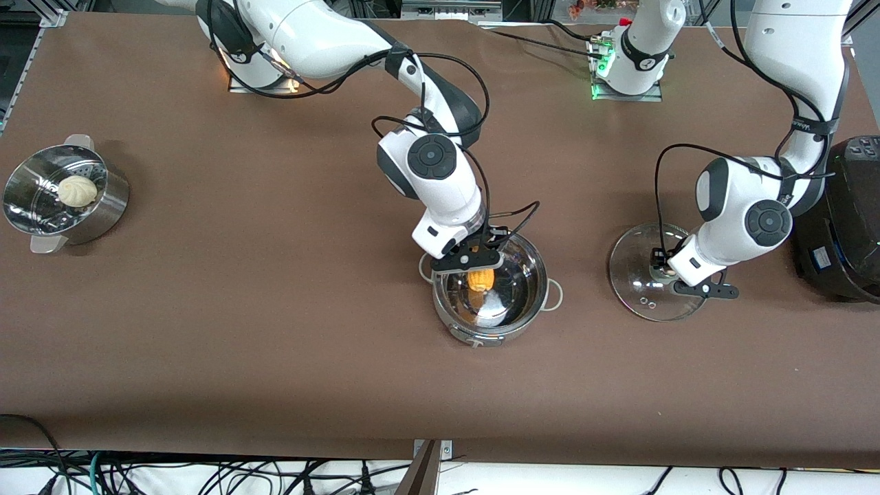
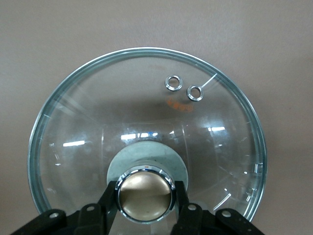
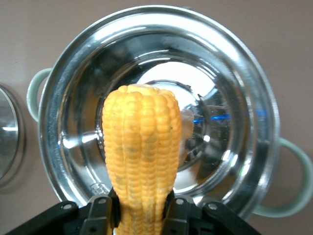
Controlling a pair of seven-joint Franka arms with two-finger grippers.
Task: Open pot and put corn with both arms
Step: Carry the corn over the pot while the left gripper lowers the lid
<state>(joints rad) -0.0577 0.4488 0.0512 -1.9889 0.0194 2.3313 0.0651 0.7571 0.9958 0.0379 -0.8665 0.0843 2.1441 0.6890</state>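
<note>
- Steamer pot, steel, with a white bun on its perforated insert: stands at the right arm's end of the counter, well apart from everything else; no part in the coming move.
- Right tool: closed on the corn, gripping one end of the cob. The right arm reaches from its base out over the middle of the counter, wrist bent steeply downward.
- Corn, yellow-orange: hangs lengthwise from the right tool, long axis pointing down into the open pot (the right wrist view looks straight along the cob to the shiny pot floor). It sits off-centre in the opening, toward the rim on the robots' side.
- Pot, stainless, lid off, near the counter's middle: lies directly under the held corn. Judged step: lower a little and release, or tip the cob flat first.
- Lid, glass with two small vent rings: held just above the counter, beside the pot, toward the left arm's end.
- Left tool: fingers set either side of the lid's knob, apparently closed on it; the left arm is setting the lid down.
- Black cooker: at the left arm's end, beside the lid.
</note>
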